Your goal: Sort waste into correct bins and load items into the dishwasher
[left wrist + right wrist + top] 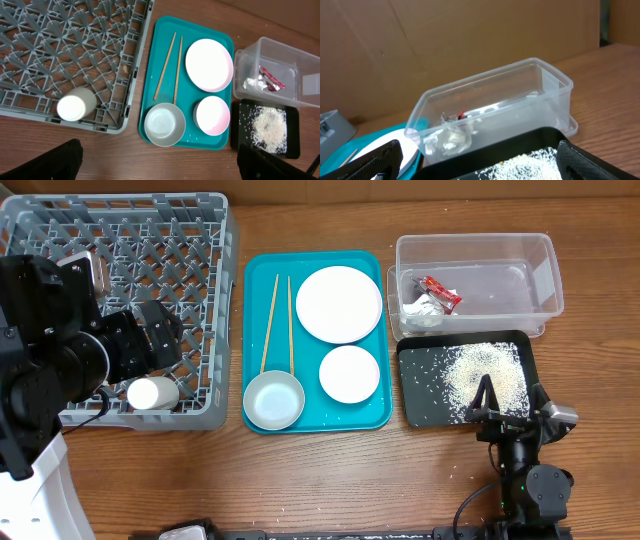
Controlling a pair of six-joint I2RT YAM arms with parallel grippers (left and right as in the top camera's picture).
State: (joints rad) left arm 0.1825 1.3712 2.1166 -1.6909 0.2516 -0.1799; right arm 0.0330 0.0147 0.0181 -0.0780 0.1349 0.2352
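The white cup (153,393) (76,104) lies on its side in the grey rack (200,240) (75,40). My left gripper (158,330) (160,170) is open and empty above the rack. The plate (339,303), pink bowl (349,373), grey-blue bowl (273,401) and chopsticks (270,325) sit on the teal tray (315,420). The red wrapper (440,290) and paper scrap (422,308) lie in the clear tub (480,245) (490,80). Rice (485,375) (530,162) is heaped in the black tray (420,405). My right gripper (500,408) (480,167) is open at that tray's front edge.
A few stray rice grains lie around the heap in the black tray. A cardboard wall stands behind the table. The right arm's base sits at the front right edge.
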